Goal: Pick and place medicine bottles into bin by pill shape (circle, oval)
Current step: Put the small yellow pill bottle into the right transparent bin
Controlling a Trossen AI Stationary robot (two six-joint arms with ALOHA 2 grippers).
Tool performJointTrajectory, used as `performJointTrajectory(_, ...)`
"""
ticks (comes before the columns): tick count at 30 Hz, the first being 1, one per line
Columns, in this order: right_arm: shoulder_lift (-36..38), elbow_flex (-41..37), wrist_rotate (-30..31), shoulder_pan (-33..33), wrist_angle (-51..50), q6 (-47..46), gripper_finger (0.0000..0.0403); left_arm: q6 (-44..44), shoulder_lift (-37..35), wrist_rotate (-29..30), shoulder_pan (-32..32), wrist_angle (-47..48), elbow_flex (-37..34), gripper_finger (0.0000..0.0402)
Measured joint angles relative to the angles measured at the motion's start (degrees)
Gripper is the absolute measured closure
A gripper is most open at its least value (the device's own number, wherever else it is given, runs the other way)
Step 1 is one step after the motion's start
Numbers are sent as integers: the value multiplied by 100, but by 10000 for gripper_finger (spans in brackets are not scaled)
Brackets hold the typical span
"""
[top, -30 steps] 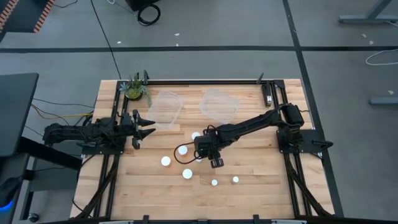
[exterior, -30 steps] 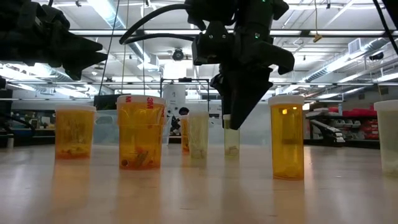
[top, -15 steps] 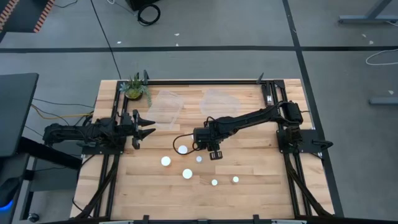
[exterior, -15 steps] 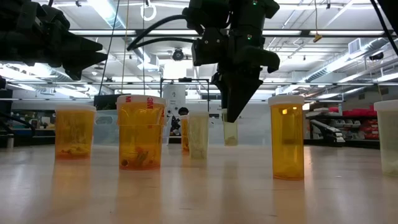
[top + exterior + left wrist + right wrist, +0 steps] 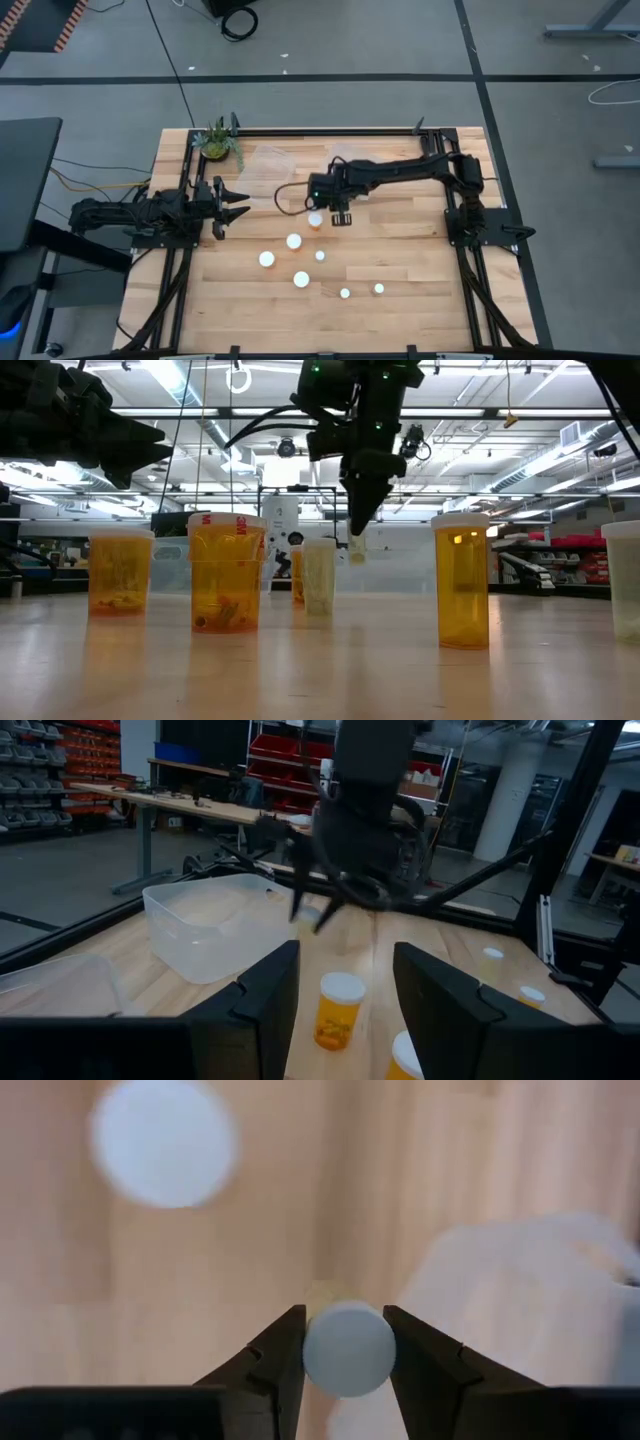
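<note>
High view: my right gripper (image 5: 340,216) pinches a narrow medicine bottle (image 5: 348,1348) aloft near the tabletop's far-middle, beside two clear bins (image 5: 268,165). Other bottles (image 5: 294,241) stand on bare wood (image 5: 420,270); my left gripper (image 5: 232,201) waits half-open at the left edge.

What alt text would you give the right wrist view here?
Looking down past the right tool, its two dark fingers clamp the round white cap of a small medicine bottle held above the wooden table. A second bottle's white cap sits blurred below, and a clear plastic bin lies to one side.
</note>
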State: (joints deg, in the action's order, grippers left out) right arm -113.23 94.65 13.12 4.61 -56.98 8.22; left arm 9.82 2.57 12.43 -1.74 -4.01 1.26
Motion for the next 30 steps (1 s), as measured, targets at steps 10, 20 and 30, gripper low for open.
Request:
performJointTrajectory(10,0,179,70,698,-6,99,268,-2,0,-1,1,0,1,230)
performJointTrajectory(20,79,177,-330,1233,44,196,266,0,0,1,0,0,1,230)
performJointTrajectory(30,85,-45,-1001,1896,591,265,266,-2,0,1,1,0,1,230)
